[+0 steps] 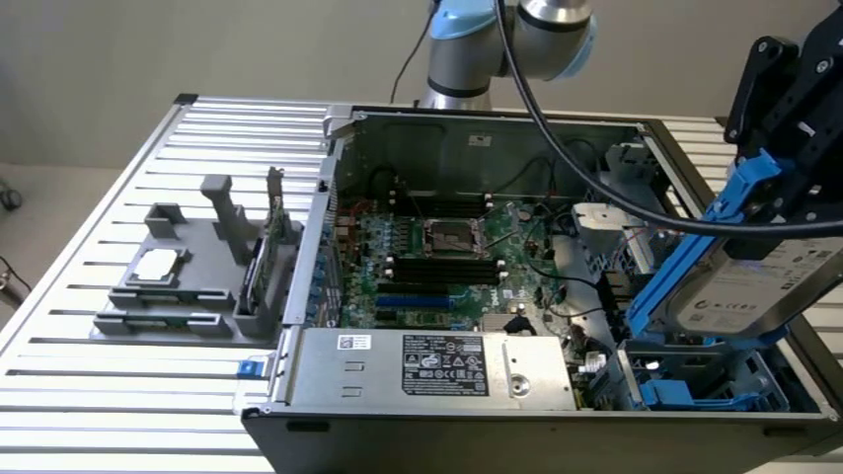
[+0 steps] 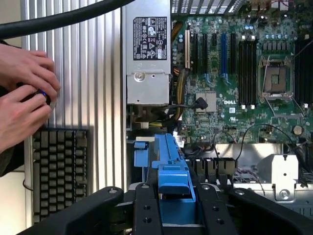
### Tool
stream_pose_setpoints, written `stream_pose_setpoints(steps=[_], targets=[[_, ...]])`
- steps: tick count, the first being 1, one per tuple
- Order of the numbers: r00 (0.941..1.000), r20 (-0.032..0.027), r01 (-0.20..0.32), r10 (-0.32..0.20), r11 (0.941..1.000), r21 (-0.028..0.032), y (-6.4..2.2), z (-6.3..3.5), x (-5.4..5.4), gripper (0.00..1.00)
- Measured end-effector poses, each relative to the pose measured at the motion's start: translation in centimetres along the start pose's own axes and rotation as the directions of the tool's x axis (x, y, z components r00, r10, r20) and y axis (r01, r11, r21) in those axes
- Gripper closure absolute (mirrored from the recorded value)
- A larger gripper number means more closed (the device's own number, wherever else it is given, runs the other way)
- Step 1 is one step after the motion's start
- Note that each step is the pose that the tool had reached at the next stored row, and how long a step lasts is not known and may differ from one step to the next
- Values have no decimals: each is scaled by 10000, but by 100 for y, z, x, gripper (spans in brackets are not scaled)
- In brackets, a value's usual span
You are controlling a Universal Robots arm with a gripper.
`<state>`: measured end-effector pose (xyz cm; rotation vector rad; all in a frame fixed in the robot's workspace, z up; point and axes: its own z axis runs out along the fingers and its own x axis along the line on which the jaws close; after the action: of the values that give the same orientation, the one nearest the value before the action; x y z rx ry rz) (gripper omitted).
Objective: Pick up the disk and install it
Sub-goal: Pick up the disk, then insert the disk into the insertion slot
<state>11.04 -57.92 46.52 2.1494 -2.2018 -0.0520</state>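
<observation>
At the exterior view's right, the end effector (image 1: 771, 183) is closed on the blue carrier of the disk (image 1: 751, 286), holding it in the air, tilted, its white label towards the camera. The disk hangs over the lower right corner of the open computer case (image 1: 488, 117), above a blue-lined drive bay (image 1: 692, 393). The grey power supply (image 1: 421, 363) lies along the case's near edge, with the motherboard (image 1: 448, 267) behind it. On the tabletop (image 1: 79, 395), at the exterior view's left, a grey fixture (image 1: 172, 296) carries a small silver chip (image 1: 156, 263). In the wrist view, a person's hands (image 2: 27, 68) meet beside a keyboard (image 2: 58, 169).
</observation>
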Motion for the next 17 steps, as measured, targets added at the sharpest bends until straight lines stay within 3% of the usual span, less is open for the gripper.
stream_pose_setpoints(steps=[7,12,17], targets=[[10000,3,-61,61,10000,-2,-114,121,15,67],[10000,4,-66,66,10000,1,-126,211,19,67],[10000,5,-65,65,10000,50,-133,287,31,67]])
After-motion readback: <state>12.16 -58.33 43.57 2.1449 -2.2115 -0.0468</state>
